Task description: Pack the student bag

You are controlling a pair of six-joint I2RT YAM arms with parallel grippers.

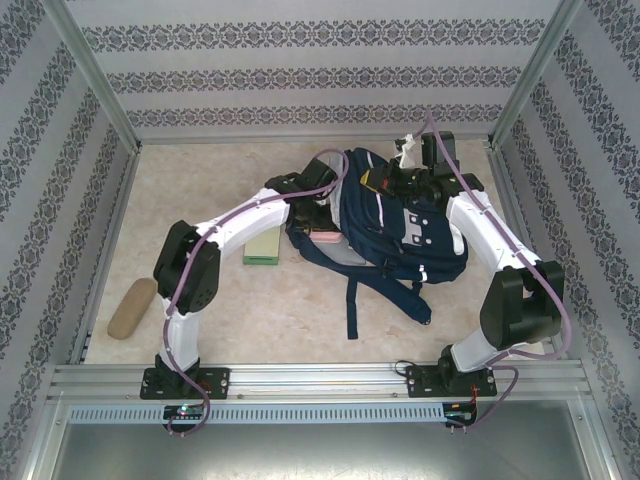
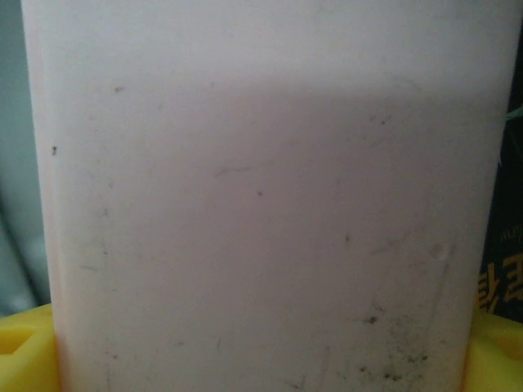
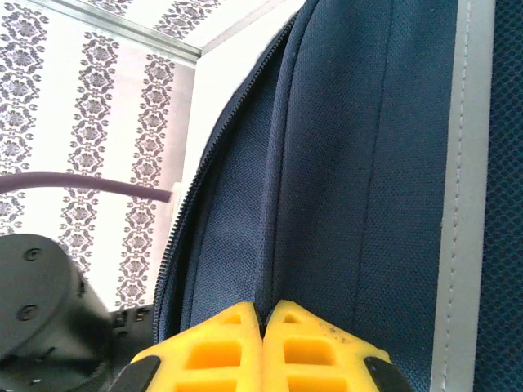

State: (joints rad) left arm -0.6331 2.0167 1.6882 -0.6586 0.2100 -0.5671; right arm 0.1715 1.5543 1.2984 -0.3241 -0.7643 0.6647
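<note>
Light pink block (image 2: 261,163) held by left gripper (image 2: 261,351); right gripper (image 3: 263,327) pinches navy, white-striped student bag (image 3: 368,163).

We are seeing only one trace of writing: orange lettering (image 2: 498,286) on a dark surface (image 2: 513,196) at the right edge of the left wrist view, cut off beside a pale pink block (image 2: 261,196). We are not managing to read it.

A pale object (image 2: 261,196) between the left fingers (image 2: 24,351) is cut off top and bottom, its kind unclear.
</note>
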